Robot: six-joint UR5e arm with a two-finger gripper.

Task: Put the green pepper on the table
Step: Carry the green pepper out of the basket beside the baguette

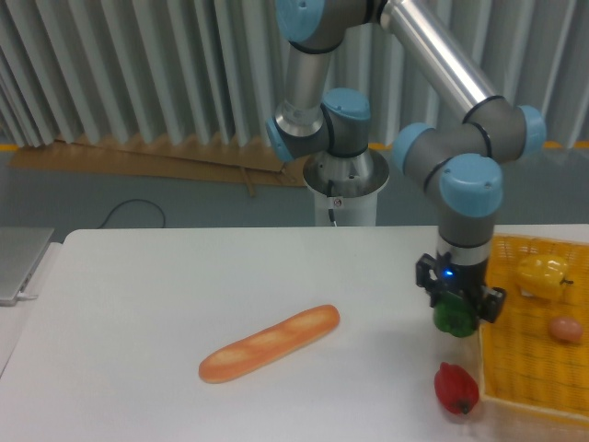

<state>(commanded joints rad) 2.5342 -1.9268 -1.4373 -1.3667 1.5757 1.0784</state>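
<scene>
A: What sits at the far left?

B: A grey flat object [20, 262] at the left edge, just beside the table [138, 304], which is a white top. A black cable [133, 210] lies on the floor behind it.

A: And moving toward the middle?

B: A long baguette [270, 343] lies flat on the table, slanting from lower left to upper right. Nothing touches it. Behind the table stands the arm's base [347, 175], in front of a grey ribbed wall [138, 64].

A: Where is the gripper?

B: The gripper [457, 308] points straight down, right of the baguette and just left of the yellow basket [529, 368]. A small blue light shows on its body.

A: What is it doing?

B: Its fingers are clamped on the green pepper [454, 317], one on each side. The pepper hangs under the wrist, over the white top and outside the basket's left rim. I cannot tell whether its underside touches the surface.

A: Anything below it?

B: A red pepper [456, 389] lies on the table near the front edge, just below the held one in the picture, apart from it and close beside the basket's corner.

A: And inside the basket?

B: A yellow pepper [541, 275] toward the back, and a small pinkish round item [566, 329] in front of it, near the right edge.
</scene>
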